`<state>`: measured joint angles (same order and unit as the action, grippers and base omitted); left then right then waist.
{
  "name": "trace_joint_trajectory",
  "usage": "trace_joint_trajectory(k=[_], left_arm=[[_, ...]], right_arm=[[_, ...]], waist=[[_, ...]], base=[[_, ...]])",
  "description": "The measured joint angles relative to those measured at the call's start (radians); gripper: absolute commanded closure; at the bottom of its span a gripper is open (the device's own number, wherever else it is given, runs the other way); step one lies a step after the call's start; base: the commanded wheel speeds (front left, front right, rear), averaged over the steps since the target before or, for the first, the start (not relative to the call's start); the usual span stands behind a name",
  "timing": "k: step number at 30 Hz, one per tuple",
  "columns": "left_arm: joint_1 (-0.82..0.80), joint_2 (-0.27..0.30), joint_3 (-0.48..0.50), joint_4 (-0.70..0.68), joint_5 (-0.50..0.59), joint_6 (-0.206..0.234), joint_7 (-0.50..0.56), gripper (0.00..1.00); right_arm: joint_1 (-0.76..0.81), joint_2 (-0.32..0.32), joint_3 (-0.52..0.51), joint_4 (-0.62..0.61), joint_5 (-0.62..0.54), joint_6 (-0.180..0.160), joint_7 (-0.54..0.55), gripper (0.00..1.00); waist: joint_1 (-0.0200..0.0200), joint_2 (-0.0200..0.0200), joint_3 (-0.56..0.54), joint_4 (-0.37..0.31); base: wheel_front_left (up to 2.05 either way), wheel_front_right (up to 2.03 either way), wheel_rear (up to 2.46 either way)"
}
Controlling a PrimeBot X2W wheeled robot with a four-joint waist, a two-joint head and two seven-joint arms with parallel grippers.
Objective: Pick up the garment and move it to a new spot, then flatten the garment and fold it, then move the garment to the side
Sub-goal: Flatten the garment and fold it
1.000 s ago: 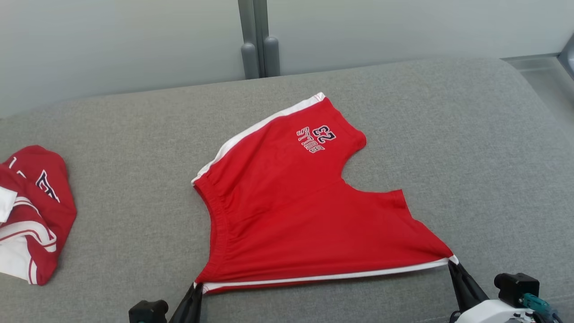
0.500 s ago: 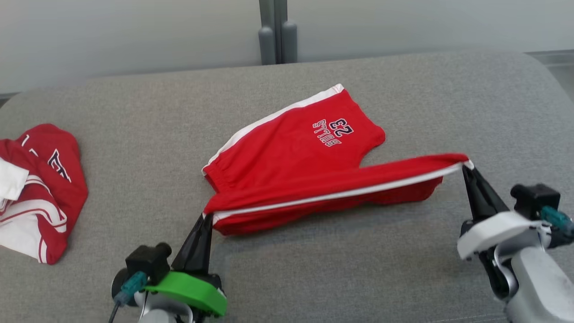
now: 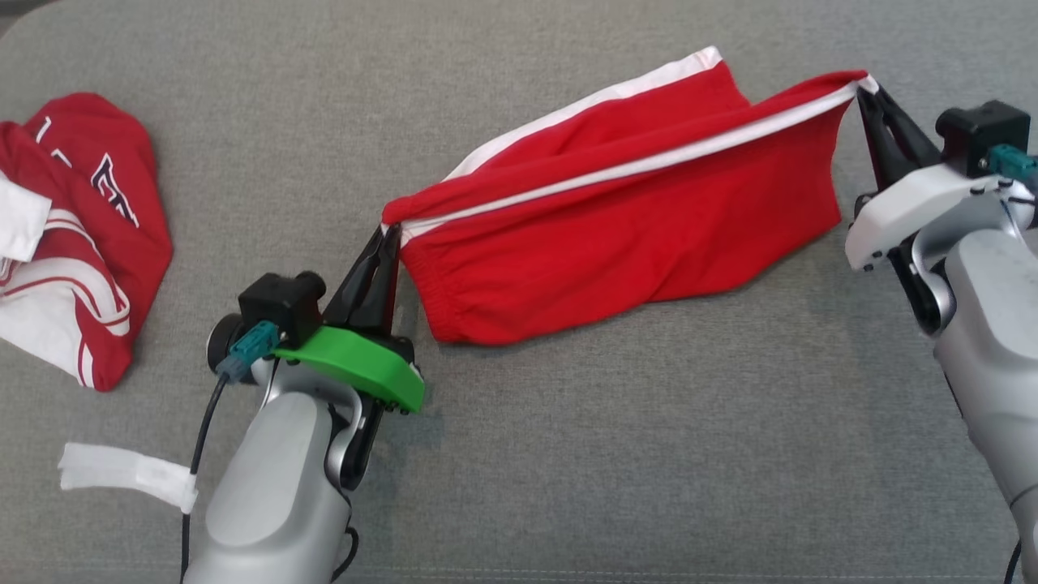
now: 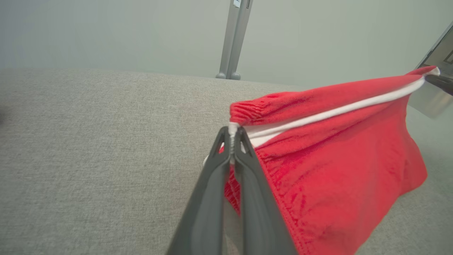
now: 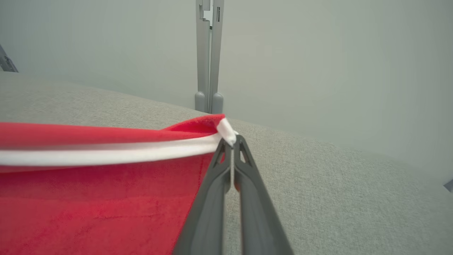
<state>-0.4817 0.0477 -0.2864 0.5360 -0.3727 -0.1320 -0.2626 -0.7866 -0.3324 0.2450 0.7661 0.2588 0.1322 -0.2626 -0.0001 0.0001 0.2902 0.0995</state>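
The garment is a pair of red shorts with white side stripes, half lifted off the grey cushion. Its near half hangs stretched between my two grippers and drapes over the far half, which lies on the cushion. My left gripper is shut on the waistband corner, seen close up in the left wrist view, where the garment sags to the right of the left gripper. My right gripper is shut on the white-striped hem corner; in the right wrist view the garment hangs left of the right gripper.
A second red and white garment lies crumpled at the cushion's left edge. A strip of white tape sticks out from my left forearm. A grey post stands behind the cushion against a pale wall.
Both grippers have lifted the near edge of the garment and carried it away from me over the far half, hiding the printed number. The head camera has tilted down.
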Motion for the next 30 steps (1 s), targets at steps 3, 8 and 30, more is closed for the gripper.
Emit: trace_joint_trajectory(k=[3, 8, 30], left_arm=[[-0.053, 0.0, -0.029, 0.007, -0.007, 0.004, 0.0, 1.0], [-0.107, 0.0, -0.073, 0.008, -0.052, 0.031, 0.0, 1.0], [-0.066, 0.001, -0.076, -0.122, -0.034, 0.123, 0.0, 0.0]], right_arm=[[-0.074, -0.005, 0.011, 0.045, -0.019, 0.0, 0.0, 1.0], [-0.181, -0.014, 0.021, 0.124, -0.057, 0.0, 0.0, 1.0], [-0.157, 0.03, -0.043, 0.137, -0.063, -0.001, 0.0, 0.0]], waist=[[0.0, 0.0, 0.049, 0.025], [0.0, 0.0, 0.127, 0.065], [0.0001, 0.0, 0.197, 0.139]], base=[[0.0, 0.0, 0.0], [0.0, 0.0, 0.0], [0.0, 0.0, 0.0]])
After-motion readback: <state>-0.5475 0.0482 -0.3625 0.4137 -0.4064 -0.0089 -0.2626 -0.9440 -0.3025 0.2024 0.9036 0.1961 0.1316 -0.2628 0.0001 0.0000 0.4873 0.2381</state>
